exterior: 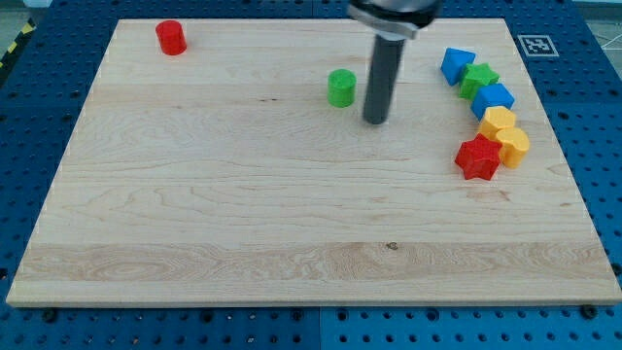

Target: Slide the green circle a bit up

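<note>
Item 1, desk: a pale wooden board laid on a blue perforated base. The part of it nearest the view's bottom carries only wood grain.

Item 2, red star: the nearest block, at the view's right, touching the lower of two yellow blocks.

Item 3, yellow blocks: two, stacked along a curve and touching each other; exact shapes are not made out.

Item 4, my tip: the lower end of a dark upright rod, set on the desk. No claw is fitted, so no spread or pinched state can be told.

Item 5, green circle: found just to the view's left of the tip and slightly higher, close beside the rod but apart from it. Nothing lies between the two. Bare wood is seen above the circle up to the desk's top edge.

Item 6, blue block, green star, blue block: continuing the curve upward at the view's right, each touching the next, well apart from the tip.

Item 7, red cylinder: farthest, near the top left corner, alone.

Item 8, printed marker: on the base past the desk's top right corner.
</note>
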Controlling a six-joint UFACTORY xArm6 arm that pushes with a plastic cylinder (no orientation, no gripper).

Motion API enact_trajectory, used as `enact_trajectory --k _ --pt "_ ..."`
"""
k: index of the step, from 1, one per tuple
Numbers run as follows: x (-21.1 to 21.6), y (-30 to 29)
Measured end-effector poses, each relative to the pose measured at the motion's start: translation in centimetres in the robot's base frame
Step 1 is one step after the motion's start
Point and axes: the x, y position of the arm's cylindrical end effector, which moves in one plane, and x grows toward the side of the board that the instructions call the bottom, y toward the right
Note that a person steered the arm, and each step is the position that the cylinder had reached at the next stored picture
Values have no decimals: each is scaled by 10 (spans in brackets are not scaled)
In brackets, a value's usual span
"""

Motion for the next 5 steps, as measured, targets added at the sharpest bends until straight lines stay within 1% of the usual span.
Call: enact_trajectory --k 1,2,3,4,5 --pt "-13 -24" --pt "-27 -22" --pt "-8 -22" --pt "2 -5" --pt "-18 6"
